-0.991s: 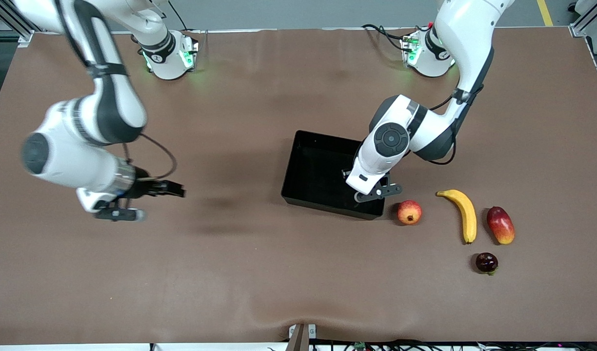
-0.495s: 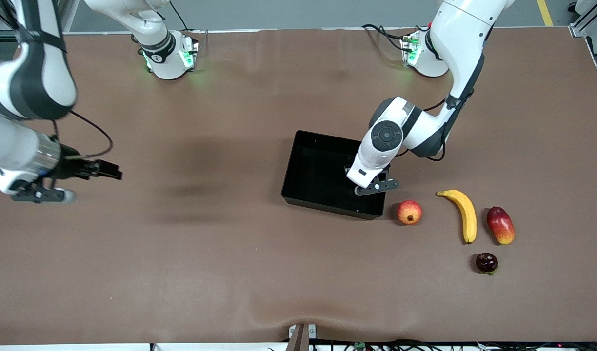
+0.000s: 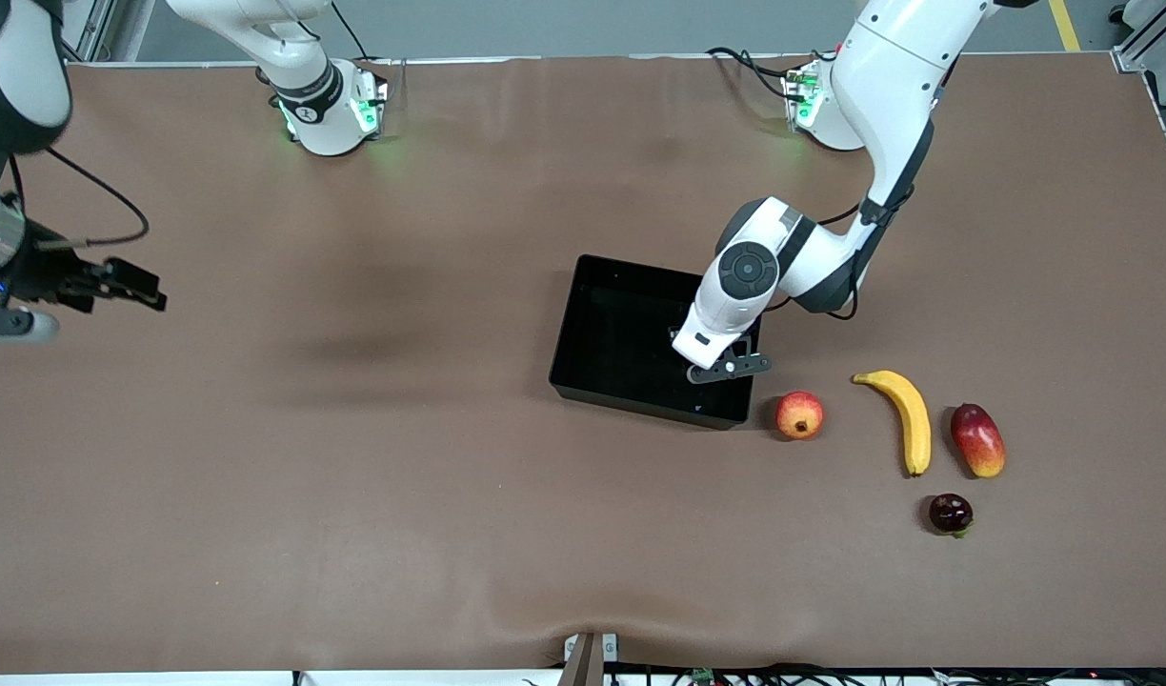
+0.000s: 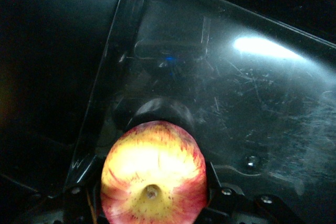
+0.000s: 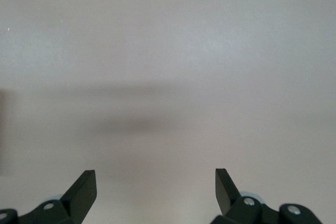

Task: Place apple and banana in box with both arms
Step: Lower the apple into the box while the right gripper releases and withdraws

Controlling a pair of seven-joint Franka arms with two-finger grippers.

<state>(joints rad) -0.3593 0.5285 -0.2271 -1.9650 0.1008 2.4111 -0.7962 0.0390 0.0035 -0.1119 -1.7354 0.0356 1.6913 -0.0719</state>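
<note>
My left gripper (image 3: 712, 365) hangs over the corner of the black box (image 3: 631, 404) that lies nearest the fruits. In the left wrist view it (image 4: 153, 195) is shut on the apple (image 4: 152, 174), red with yellow streaks, just above the glossy box floor (image 4: 252, 103). The arm's hand hides the apple in the front view. The banana (image 3: 908, 419) lies on the table toward the left arm's end, apart from the box. My right gripper (image 3: 133, 283) is open and empty over bare table at the right arm's end; its fingers (image 5: 84, 190) show over the mat.
A red-orange round fruit with a crown tip (image 3: 799, 414) lies right beside the box's corner. A red-yellow mango (image 3: 977, 439) lies beside the banana, and a small dark fruit (image 3: 950, 513) lies nearer the camera. The brown mat (image 3: 402, 476) covers the table.
My right arm has swung away from the box toward its own end of the table. My left gripper has shifted slightly farther in over the box with the apple.
</note>
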